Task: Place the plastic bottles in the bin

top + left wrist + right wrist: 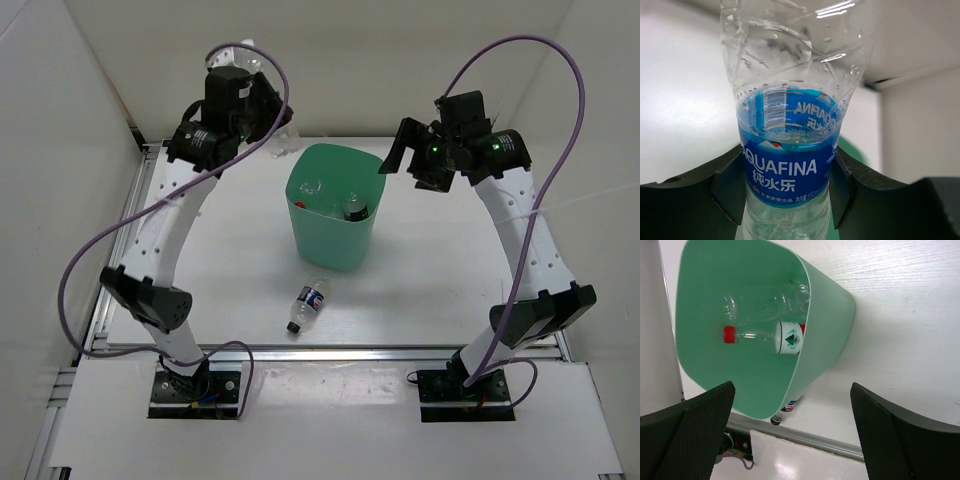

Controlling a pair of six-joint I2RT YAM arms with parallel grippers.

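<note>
A: How is the blue-labelled bottle [790, 125] held?
B: It is clamped at the label by the left tool [787, 185], beyond the far-left side of the bin [330, 235]. It should be carried fully over the opening before release; the right tool [792, 430] is spread wide, empty

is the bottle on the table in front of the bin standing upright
No, the bottle lies on its side on the table, just in front of the bin.
</note>
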